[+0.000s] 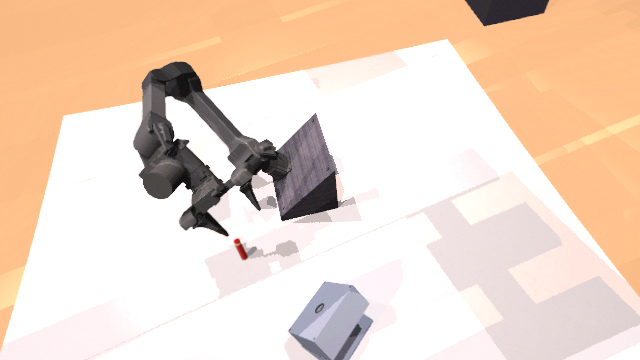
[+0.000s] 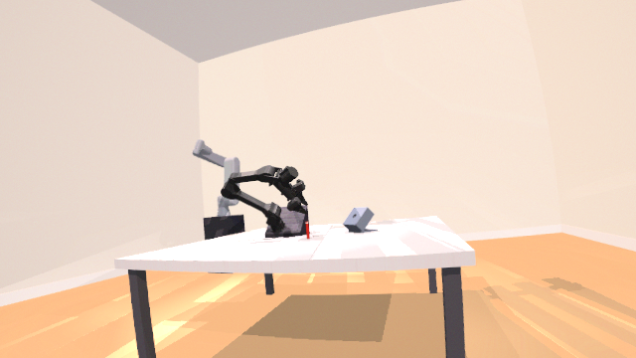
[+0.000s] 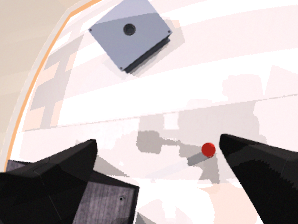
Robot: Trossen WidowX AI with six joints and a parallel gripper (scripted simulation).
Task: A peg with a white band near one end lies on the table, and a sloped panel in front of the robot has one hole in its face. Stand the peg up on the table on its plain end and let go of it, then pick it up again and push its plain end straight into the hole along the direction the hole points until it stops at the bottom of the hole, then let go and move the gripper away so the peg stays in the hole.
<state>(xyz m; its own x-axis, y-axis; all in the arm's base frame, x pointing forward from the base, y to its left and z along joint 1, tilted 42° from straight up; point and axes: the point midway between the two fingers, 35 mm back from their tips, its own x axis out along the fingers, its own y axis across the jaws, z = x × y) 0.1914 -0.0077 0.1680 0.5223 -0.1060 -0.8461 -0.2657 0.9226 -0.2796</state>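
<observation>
The red peg [image 1: 241, 251] [image 2: 307, 231] [image 3: 208, 149] stands upright on the table, with a thin white band near its top end in the top view. My gripper [image 1: 243, 222] [image 3: 160, 143] is wide open and empty, tilted downward above and to the robot's side of the peg. In the wrist view the peg's top shows just inside the right fingertip, not midway between the fingers. The blue-grey sloped panel [image 1: 311, 320] [image 2: 363, 219] [image 3: 145, 37] stands beyond the peg. Its round hole [image 1: 319, 308] [image 2: 354, 216] [image 3: 129, 29] is empty.
A dark wedge block [image 1: 308, 167] [image 2: 294, 227] [image 3: 107, 202] stands close beside the arm and one finger. The white table [image 1: 400, 125] [image 2: 397, 260] carries both blocks. A dark box [image 1: 507, 11] [image 2: 224, 226] stands off the table, with a pale arm [image 2: 232, 171] above it.
</observation>
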